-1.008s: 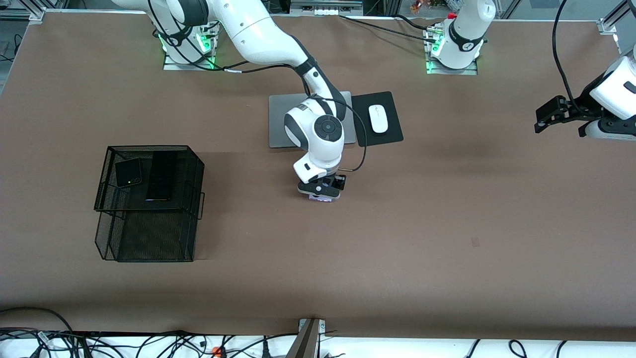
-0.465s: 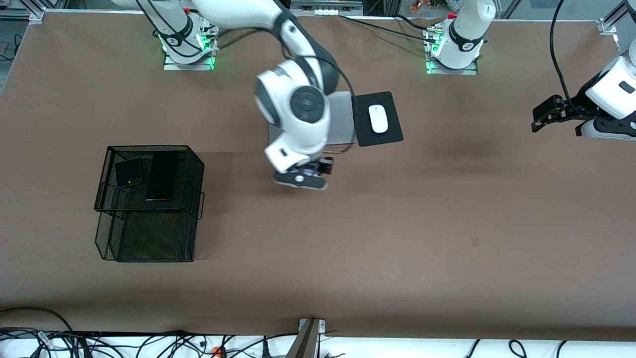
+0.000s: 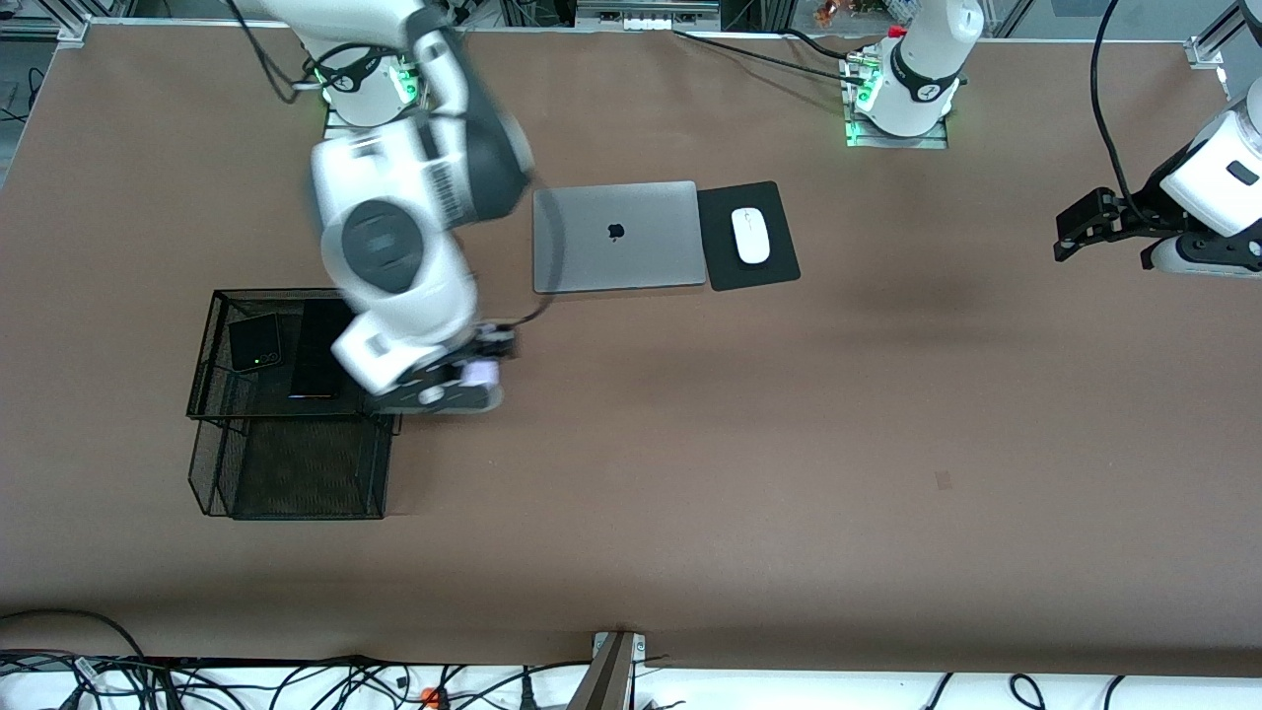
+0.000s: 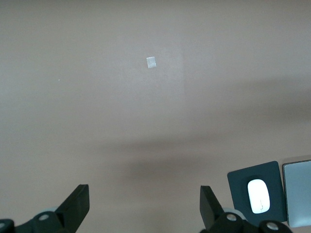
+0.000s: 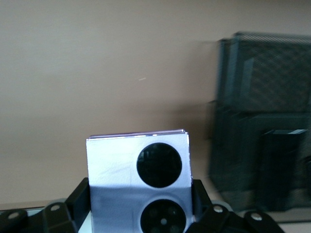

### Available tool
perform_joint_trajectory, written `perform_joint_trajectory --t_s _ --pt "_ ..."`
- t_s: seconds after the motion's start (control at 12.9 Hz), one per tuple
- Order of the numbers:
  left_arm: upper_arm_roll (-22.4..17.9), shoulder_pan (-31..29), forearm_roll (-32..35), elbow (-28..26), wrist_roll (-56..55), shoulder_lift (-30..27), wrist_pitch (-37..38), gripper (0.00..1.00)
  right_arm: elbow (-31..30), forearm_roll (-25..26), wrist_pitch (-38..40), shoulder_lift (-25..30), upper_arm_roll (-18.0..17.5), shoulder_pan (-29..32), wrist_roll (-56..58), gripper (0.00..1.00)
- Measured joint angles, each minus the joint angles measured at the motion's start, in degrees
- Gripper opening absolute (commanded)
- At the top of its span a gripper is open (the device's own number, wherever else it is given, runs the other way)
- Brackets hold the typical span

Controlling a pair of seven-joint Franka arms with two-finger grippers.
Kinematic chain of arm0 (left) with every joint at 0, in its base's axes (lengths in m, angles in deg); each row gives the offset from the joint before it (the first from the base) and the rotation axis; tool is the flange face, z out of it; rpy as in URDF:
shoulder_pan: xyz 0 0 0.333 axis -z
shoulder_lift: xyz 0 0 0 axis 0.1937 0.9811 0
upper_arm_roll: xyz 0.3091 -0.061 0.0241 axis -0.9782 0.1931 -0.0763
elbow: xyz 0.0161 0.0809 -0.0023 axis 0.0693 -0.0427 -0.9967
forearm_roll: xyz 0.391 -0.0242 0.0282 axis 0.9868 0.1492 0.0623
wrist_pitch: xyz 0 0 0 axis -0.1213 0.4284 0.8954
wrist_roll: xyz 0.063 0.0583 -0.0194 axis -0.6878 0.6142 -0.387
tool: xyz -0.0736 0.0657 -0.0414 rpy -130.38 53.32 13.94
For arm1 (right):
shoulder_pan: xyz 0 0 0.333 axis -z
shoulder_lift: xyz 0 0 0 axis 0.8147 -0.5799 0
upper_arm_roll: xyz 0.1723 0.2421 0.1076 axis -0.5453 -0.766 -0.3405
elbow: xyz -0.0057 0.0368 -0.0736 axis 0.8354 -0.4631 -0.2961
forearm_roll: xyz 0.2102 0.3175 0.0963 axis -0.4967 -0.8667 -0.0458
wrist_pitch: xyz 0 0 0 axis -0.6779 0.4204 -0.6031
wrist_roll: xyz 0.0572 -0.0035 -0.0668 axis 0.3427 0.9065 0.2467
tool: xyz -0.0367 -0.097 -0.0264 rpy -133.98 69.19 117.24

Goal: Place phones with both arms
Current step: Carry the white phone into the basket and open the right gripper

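Observation:
My right gripper [image 3: 473, 380] is shut on the pale lilac phone [image 3: 481, 373] and holds it in the air beside the black mesh basket [image 3: 222, 301]. In the right wrist view the lilac phone [image 5: 138, 165] with its two black circles sits between my fingers [image 5: 80, 196]. The small squarish black phone [image 3: 255, 342] and the long slim black phone [image 3: 317, 363] lie in the basket's top tray. My left gripper [image 3: 1075, 232] is open and empty, waiting in the air at the left arm's end of the table; its fingers [image 4: 77, 204] show over bare table.
A silver laptop [image 3: 618, 236] lies closed mid-table with a white mouse [image 3: 750, 235] on a black pad [image 3: 779, 261] beside it. The basket also shows in the right wrist view [image 5: 262, 145]. A small pale tape mark [image 3: 944, 480] is on the table.
My right arm has lifted the lilac phone off the table in front of the laptop and swung it toward the basket. The left arm has barely moved.

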Motion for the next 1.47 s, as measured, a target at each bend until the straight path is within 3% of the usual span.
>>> perform_joint_trajectory --t_s 0.54,1.16,1.24,1.32,1.4,1.47 --pt "0.2 0.0 0.0 0.0 0.0 0.0 0.1 1.00 -1.0 -0.1 -4.5 -0.4 0.5 17.4 22.3 0.00" --pt "0.4 0.0 0.0 0.1 -0.1 0.0 0.3 1.00 -3.1 -7.3 -21.1 -13.2 -0.3 21.8 23.0 0.00" --pt "0.4 0.0 0.0 0.1 -0.1 0.0 0.3 1.00 -3.9 -8.4 -23.4 -14.4 -0.3 21.9 23.0 0.05" --pt "0.4 0.0 0.0 0.1 -0.1 0.0 0.3 1.00 -5.1 -9.4 -25.5 -15.0 -0.4 21.9 23.0 0.48" --pt "0.4 0.0 0.0 0.1 -0.1 0.0 0.3 1.00 -6.0 -9.7 -26.8 -15.2 -0.5 21.9 23.0 0.98" --pt "0.4 0.0 0.0 0.1 -0.1 0.0 0.3 1.00 -6.5 -9.8 -27.3 -15.2 -0.6 21.9 22.9 1.00"
